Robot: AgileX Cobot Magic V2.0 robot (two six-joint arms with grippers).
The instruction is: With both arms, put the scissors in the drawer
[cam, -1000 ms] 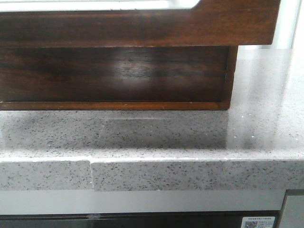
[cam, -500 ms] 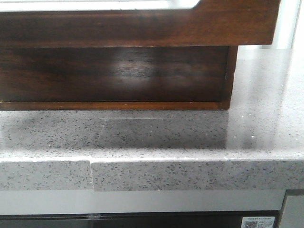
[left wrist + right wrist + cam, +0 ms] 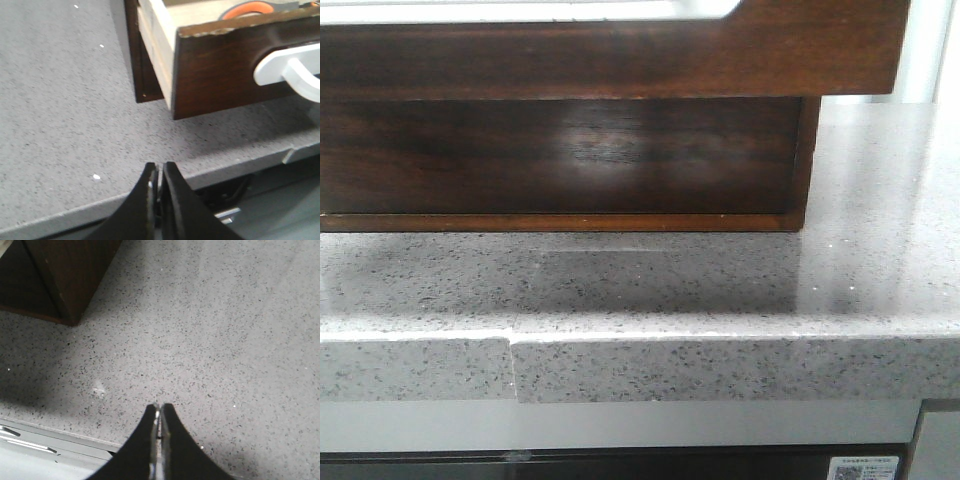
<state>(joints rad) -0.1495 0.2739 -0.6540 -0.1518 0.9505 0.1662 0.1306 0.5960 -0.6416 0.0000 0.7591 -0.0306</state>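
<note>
The drawer (image 3: 620,60) is pulled out over the counter, its glossy dark brown front wide across the top of the front view, with a strip of its white handle at the top. In the left wrist view the drawer front (image 3: 225,70) carries a white handle (image 3: 290,65). An orange scissors handle (image 3: 248,8) shows inside the drawer past its front edge; the rest of the scissors is hidden. My left gripper (image 3: 159,167) is shut and empty over the counter's front edge, apart from the drawer. My right gripper (image 3: 160,407) is shut and empty above the counter. Neither gripper shows in the front view.
The dark wood cabinet body (image 3: 560,160) stands on the speckled grey counter (image 3: 720,290) under the drawer. Its corner (image 3: 70,280) shows in the right wrist view. The counter's front edge (image 3: 720,365) has a seam at the left.
</note>
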